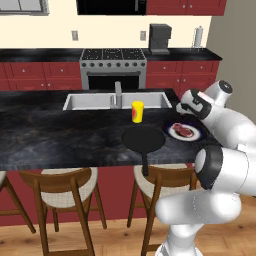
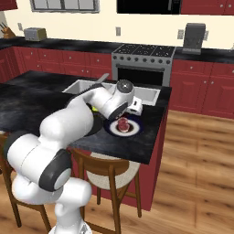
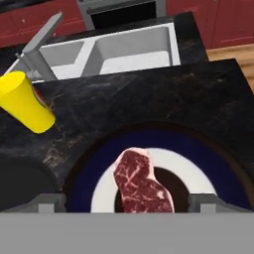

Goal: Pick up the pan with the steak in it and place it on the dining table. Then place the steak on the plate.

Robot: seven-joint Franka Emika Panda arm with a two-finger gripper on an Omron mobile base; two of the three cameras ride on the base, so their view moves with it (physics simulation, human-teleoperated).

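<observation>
Steak [image 3: 141,182] is seen lying on the plate [image 3: 198,173], directly ahead of the end effector [image 3: 127,202], whose two fingertips [image 3: 47,202] are spread wide on either side of the meat. Nothing is held between them, and no contact with the steak can be made out. The plate rests on the black counter [image 1: 60,135] near its end, with the empty pan [image 1: 143,139] set just beside it. A yellow cup [image 1: 137,111] stands behind the pan, in front of the sink [image 1: 90,101].
</observation>
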